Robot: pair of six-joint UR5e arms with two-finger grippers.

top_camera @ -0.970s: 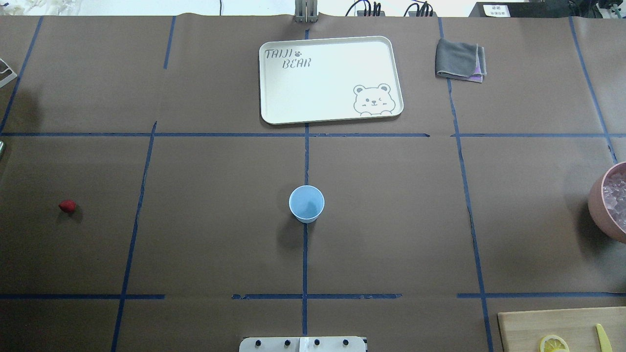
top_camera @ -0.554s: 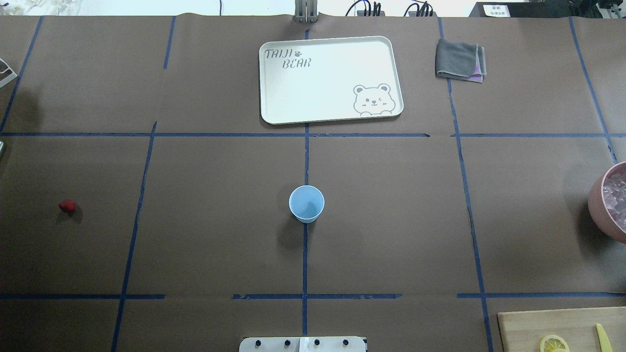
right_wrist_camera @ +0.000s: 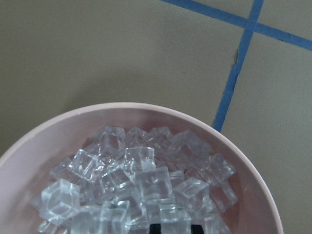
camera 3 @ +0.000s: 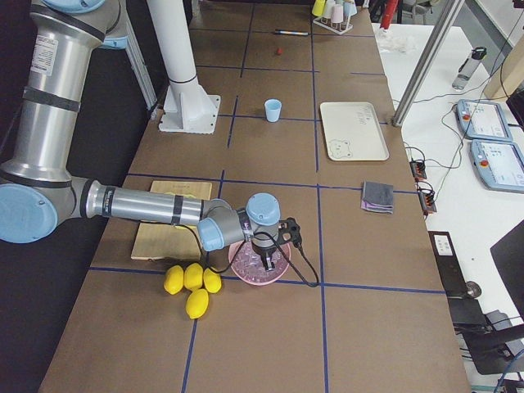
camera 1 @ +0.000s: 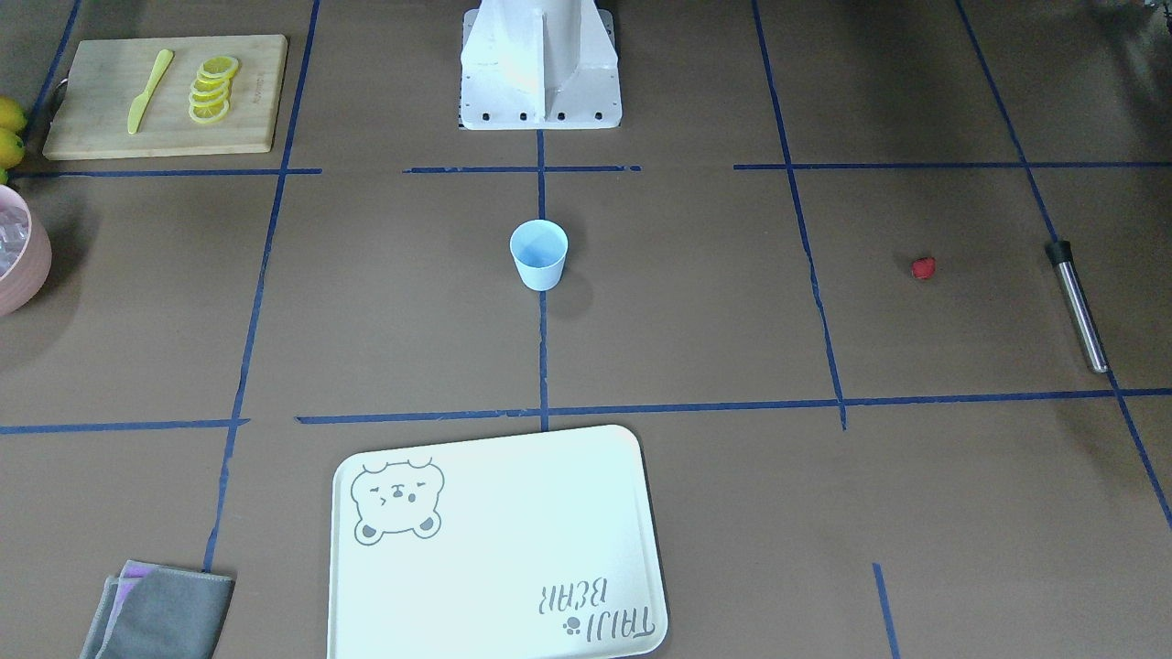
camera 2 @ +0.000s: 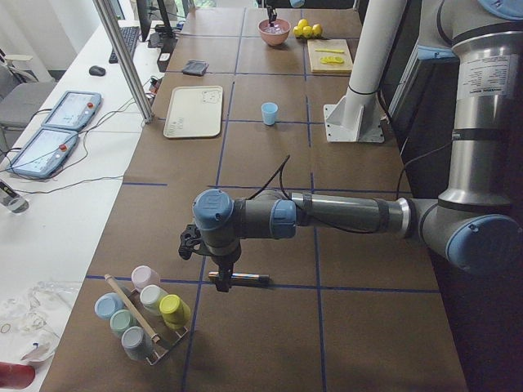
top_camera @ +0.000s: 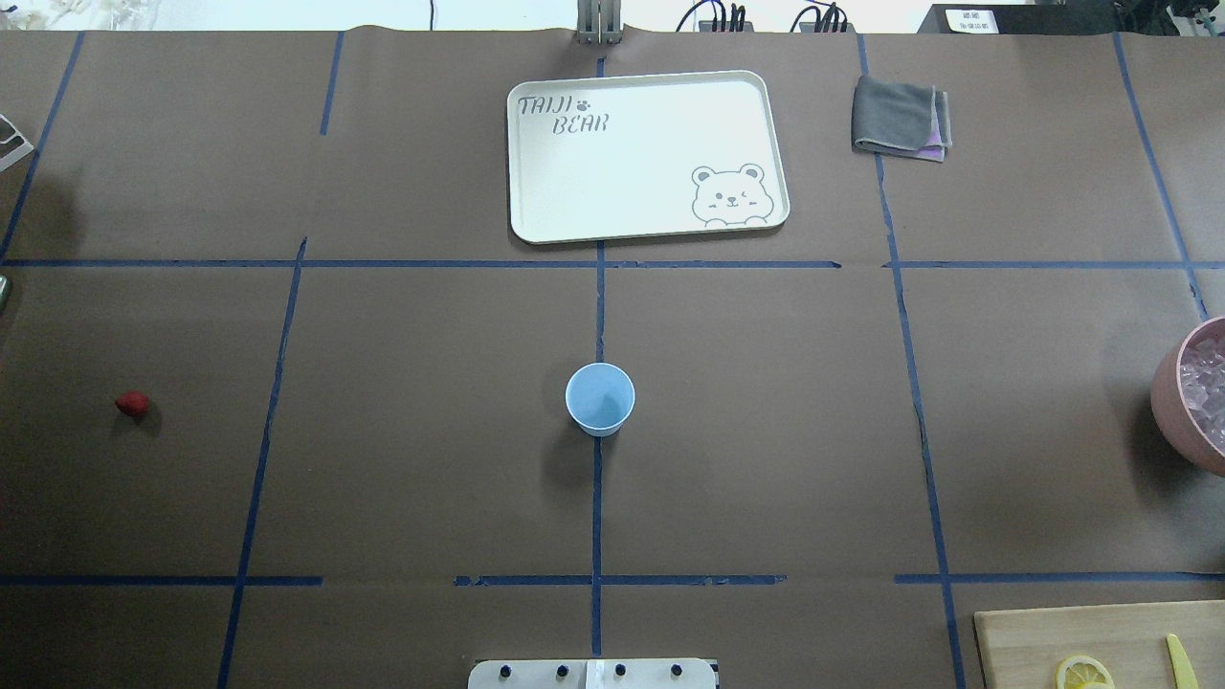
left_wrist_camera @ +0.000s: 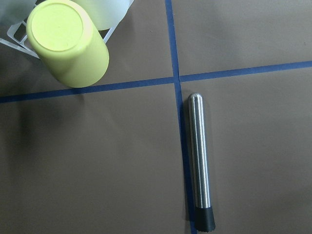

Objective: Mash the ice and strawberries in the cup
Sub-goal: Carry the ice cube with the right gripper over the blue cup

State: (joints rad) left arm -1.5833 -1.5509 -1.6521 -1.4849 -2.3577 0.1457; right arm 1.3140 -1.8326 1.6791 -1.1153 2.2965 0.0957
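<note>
The light-blue cup (top_camera: pixel 600 399) stands upright and empty at the table's middle, also seen in the front view (camera 1: pixel 538 254). The red strawberry (top_camera: pixel 132 404) lies alone far to the left. Ice cubes (right_wrist_camera: pixel 131 178) fill the pink bowl (right_wrist_camera: pixel 122 109) at the right edge (top_camera: pixel 1172 402). My right gripper (camera 3: pixel 268 260) hangs just over the ice; it is mostly closed, most likely on an ice cube. My left gripper (camera 2: pixel 222 278) hangs over a steel muddler (left_wrist_camera: pixel 200 163); I cannot tell its state, and its fingers do not show in the left wrist view.
A white bear tray (top_camera: pixel 646 153) and a folded grey cloth (top_camera: pixel 900 118) lie at the far side. A cutting board (camera 1: pixel 165 91) holds lemon slices and a yellow knife. Whole lemons (camera 3: pixel 190 282) lie by the bowl. A rack of upturned cups (camera 2: pixel 143 314) stands beside the muddler.
</note>
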